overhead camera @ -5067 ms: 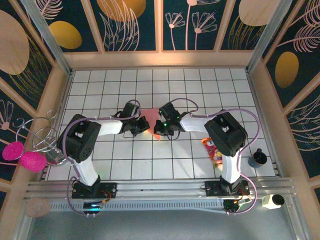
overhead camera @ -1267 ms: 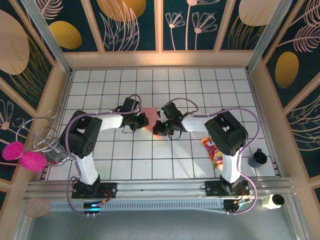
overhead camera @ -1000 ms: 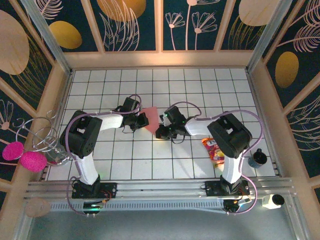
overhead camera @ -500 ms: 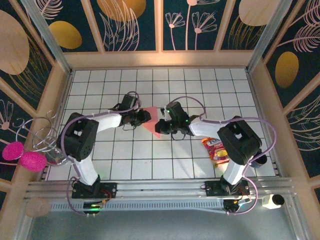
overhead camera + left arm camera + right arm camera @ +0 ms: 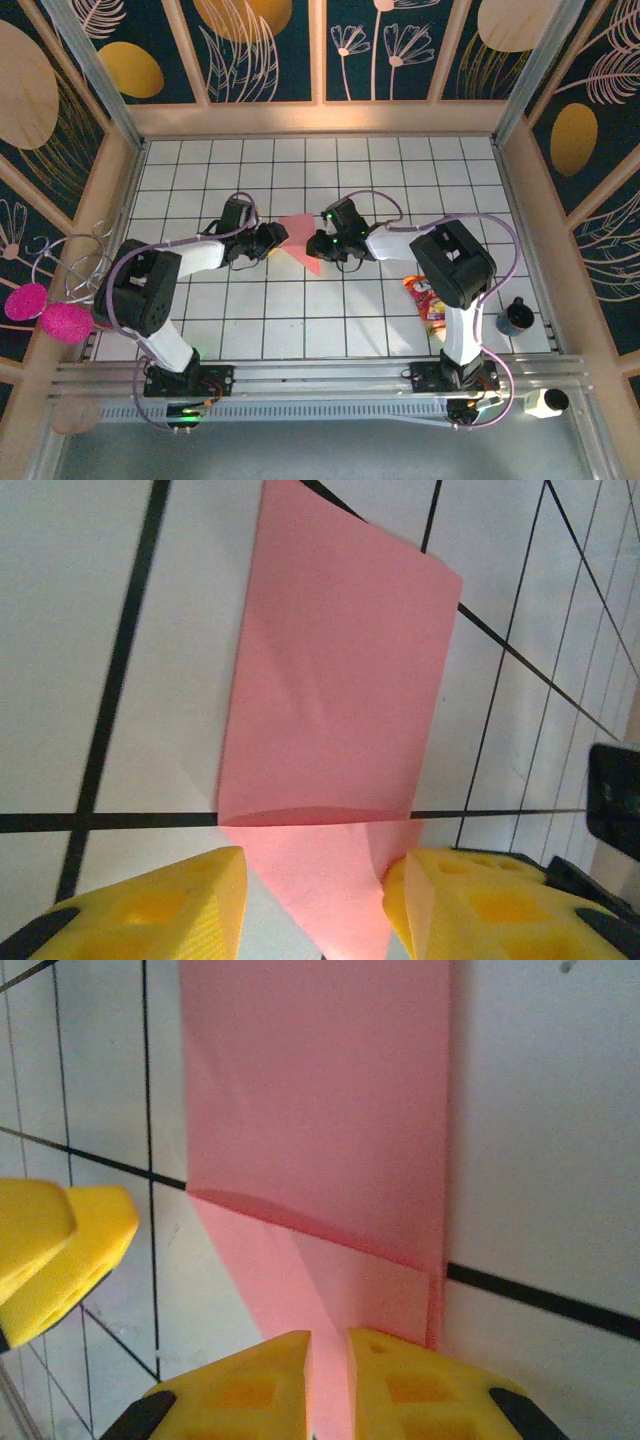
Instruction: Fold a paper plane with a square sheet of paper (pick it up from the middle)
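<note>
- The folded pink sheet (image 5: 303,243) lies mid-desk (image 5: 300,320).
- My left end effector (image 5: 315,880) stands wide astride its corner; my right end effector (image 5: 328,1360) is barely parted over an edge.
- Risk: a finger snags it when I back off, reopening the crease.

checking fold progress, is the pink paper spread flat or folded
Folded: the pink paper shows a crease with a flap laid over it in both wrist views.
</note>
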`<state>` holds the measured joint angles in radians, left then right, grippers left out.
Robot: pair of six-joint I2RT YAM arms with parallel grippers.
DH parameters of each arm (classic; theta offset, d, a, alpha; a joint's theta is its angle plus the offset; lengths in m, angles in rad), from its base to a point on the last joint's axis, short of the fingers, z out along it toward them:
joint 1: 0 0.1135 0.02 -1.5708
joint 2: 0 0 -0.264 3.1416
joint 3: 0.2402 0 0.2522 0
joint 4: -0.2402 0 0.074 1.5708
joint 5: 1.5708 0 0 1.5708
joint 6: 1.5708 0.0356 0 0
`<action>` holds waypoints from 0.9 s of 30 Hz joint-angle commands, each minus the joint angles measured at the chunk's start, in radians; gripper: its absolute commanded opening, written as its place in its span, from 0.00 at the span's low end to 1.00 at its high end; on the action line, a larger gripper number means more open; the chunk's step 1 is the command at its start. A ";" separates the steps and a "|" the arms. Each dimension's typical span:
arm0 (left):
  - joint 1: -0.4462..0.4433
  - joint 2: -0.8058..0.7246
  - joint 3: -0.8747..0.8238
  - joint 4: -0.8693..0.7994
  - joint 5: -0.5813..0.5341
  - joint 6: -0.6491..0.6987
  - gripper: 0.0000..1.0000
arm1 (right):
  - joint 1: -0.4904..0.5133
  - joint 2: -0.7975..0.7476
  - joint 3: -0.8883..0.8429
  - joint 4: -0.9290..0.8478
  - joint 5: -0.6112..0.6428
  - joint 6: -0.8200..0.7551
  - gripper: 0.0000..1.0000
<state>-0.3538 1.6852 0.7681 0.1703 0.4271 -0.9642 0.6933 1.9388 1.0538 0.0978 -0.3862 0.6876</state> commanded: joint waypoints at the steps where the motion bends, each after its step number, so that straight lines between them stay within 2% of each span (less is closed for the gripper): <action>1: -0.002 0.023 -0.013 0.075 0.054 -0.037 0.45 | -0.005 0.027 0.036 -0.029 0.002 0.006 0.17; 21: -0.002 0.111 0.023 0.054 0.080 -0.036 0.43 | -0.018 0.035 -0.008 -0.029 0.007 0.018 0.17; 27: -0.002 0.078 0.012 0.012 0.013 -0.033 0.44 | -0.018 0.036 -0.011 -0.028 0.012 0.016 0.17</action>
<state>-0.3515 1.7668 0.7727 0.2115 0.4755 -0.9936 0.6861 1.9591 1.0599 0.0944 -0.3912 0.6914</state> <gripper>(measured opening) 0.435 0.173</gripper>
